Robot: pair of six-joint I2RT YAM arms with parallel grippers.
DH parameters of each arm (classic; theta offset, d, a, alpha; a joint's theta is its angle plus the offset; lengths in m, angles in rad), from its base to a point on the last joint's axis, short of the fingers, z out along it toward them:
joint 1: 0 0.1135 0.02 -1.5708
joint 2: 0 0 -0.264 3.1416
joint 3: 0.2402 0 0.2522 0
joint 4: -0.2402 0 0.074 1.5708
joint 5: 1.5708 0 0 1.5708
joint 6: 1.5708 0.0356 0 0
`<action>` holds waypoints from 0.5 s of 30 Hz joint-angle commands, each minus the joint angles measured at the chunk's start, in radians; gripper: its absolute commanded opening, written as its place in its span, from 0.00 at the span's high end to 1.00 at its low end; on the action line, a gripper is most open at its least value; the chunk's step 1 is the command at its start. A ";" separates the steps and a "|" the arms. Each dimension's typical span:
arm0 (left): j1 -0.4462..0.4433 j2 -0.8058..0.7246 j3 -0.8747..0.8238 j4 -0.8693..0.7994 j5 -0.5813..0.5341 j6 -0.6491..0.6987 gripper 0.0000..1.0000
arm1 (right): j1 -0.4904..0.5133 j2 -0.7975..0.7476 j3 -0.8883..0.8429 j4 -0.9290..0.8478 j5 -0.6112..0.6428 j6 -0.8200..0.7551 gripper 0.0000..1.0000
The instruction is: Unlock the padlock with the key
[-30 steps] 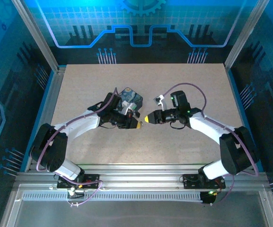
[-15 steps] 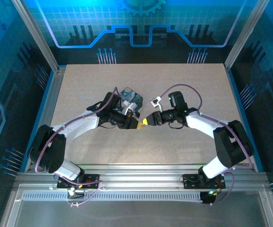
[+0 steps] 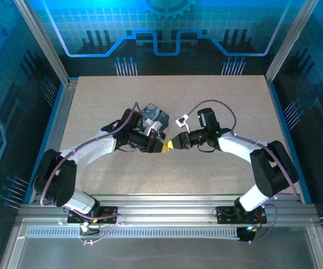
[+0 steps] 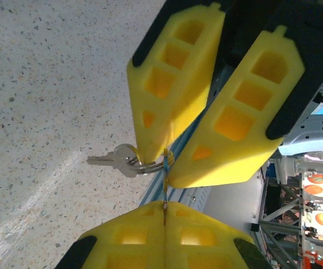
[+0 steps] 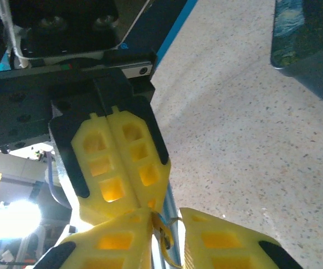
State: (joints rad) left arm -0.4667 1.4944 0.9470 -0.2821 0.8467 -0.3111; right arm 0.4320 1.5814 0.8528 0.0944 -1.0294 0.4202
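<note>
My left gripper [image 4: 165,206] is shut on a thin blue-and-yellow piece [image 4: 165,174], seen edge-on, that hangs on a metal ring [image 4: 148,166]. A small silvery key [image 4: 112,160] dangles from that ring above the table. My right gripper [image 5: 168,221] meets the left one tip to tip, with its jaws narrowly apart around the same piece [image 5: 162,232]. One finger touches the piece and the other stands just clear. From above, the left gripper [image 3: 163,147] and the right gripper [image 3: 173,144] meet at mid-table. The padlock is out of view.
A dark blue box [image 3: 153,115] with a swirly print stands just behind the left wrist; its corner shows as the box [image 5: 309,45] at the upper right. Speckled tabletop [image 3: 217,101] lies around the arms, with metal rails at the sides.
My right arm has moved left until its fingertips reach the left gripper's tip, and its jaws have narrowed around the held piece. The left gripper has stayed shut in place.
</note>
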 commanded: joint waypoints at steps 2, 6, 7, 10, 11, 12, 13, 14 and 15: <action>0.026 -0.041 -0.009 0.032 0.066 0.027 1.00 | 0.014 0.001 -0.011 0.013 -0.043 0.006 0.89; 0.044 -0.046 -0.026 0.040 0.068 0.026 1.00 | 0.014 -0.029 -0.040 0.036 -0.038 0.026 0.98; 0.048 -0.049 -0.031 0.045 0.065 0.023 1.00 | 0.014 -0.039 -0.047 0.046 -0.037 0.033 0.99; 0.074 -0.057 -0.047 0.068 0.041 -0.010 0.86 | 0.013 -0.072 -0.075 0.077 -0.016 0.063 1.00; 0.085 -0.063 -0.055 0.083 0.035 -0.028 0.77 | 0.011 -0.079 -0.086 0.089 -0.005 0.079 1.00; 0.096 -0.071 -0.066 0.104 0.027 -0.049 0.66 | 0.009 -0.084 -0.095 0.105 0.009 0.098 1.00; 0.102 -0.080 -0.077 0.127 0.023 -0.069 0.61 | 0.008 -0.087 -0.103 0.121 0.019 0.118 1.00; 0.108 -0.090 -0.090 0.150 0.025 -0.088 0.58 | 0.007 -0.090 -0.114 0.154 0.023 0.148 1.00; 0.111 -0.102 -0.100 0.173 0.025 -0.104 0.56 | 0.007 -0.092 -0.124 0.192 0.029 0.179 1.00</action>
State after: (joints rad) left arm -0.3717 1.4391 0.8772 -0.1913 0.8768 -0.3656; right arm 0.4335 1.5131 0.7551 0.1963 -1.0199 0.5182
